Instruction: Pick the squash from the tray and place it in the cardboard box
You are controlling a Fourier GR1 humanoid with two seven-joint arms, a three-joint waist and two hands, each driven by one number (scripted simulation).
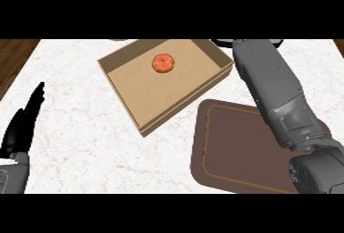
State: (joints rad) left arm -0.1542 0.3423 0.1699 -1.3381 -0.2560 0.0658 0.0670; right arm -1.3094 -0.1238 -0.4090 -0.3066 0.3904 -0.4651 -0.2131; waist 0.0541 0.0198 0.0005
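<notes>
As squash (163,63) lies in cardboard box (148,88), we call placing done; right hand (224,42), 1 o'clock, state untellable, should withdraw; left hand (23,123) fingers straight, empty.

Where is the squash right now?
Head view, upper centre: the squash lies inside the cardboard box, up and left of the brown tray.

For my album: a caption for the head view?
Squash lies in the box beside the tray; left hand rests open at left.
</notes>
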